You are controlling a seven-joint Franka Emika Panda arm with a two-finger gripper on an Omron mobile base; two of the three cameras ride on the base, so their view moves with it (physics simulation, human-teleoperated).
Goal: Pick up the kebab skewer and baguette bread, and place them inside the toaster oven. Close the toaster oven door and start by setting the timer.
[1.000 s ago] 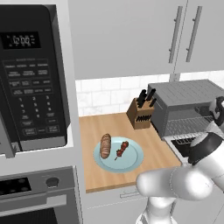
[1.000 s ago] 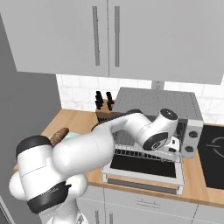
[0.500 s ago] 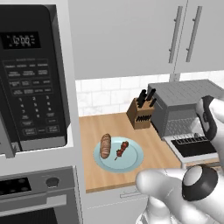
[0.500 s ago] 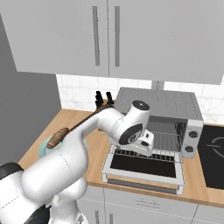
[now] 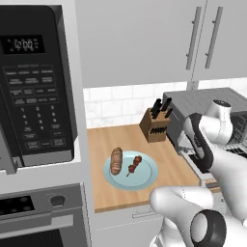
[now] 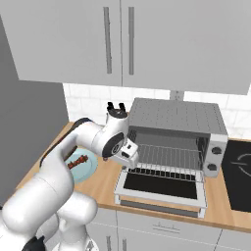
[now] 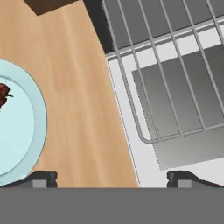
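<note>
- Nearest, in the hand view, the gripper (image 7: pixel 111 177) looks straight down with its two dark tips spread wide and nothing between them; the claw is released.
- Under it lies the wooden counter (image 7: pixel 83 100), with the left tip near the plate rim and the right tip over the toaster oven door.
- The hand view alone gives a close look at the pale blue plate (image 7: pixel 37 131) edge, a red end of the kebab skewer (image 7: pixel 3 92) at the frame's left border, and the wire rack (image 7: pixel 175 65) drawn out over the door.
- The left base view shows what the hand camera cuts off: the whole plate (image 5: pixel 144 178) with the baguette bread (image 5: pixel 116 160) on its left side and the kebab skewer (image 5: pixel 134 165) just beside it, the two apart.
- In that view the arm covers most of the toaster oven (image 5: pixel 193 103); the knife block (image 5: pixel 155 126) stands between the plate and the oven, and the black microwave (image 5: pixel 34 91) fills the left.
- The right base view opens up the oven side: the toaster oven (image 6: pixel 176 117) with its cavity exposed, the toaster oven door (image 6: pixel 162 188) folded down flat, and knobs on the right panel.
- There the gripper (image 6: pixel 128 156) hangs by the door's left corner, and the skewer (image 6: pixel 78 161) peeks out behind the arm.
- Farthest are the white wall cabinets (image 6: pixel 122 39).
</note>
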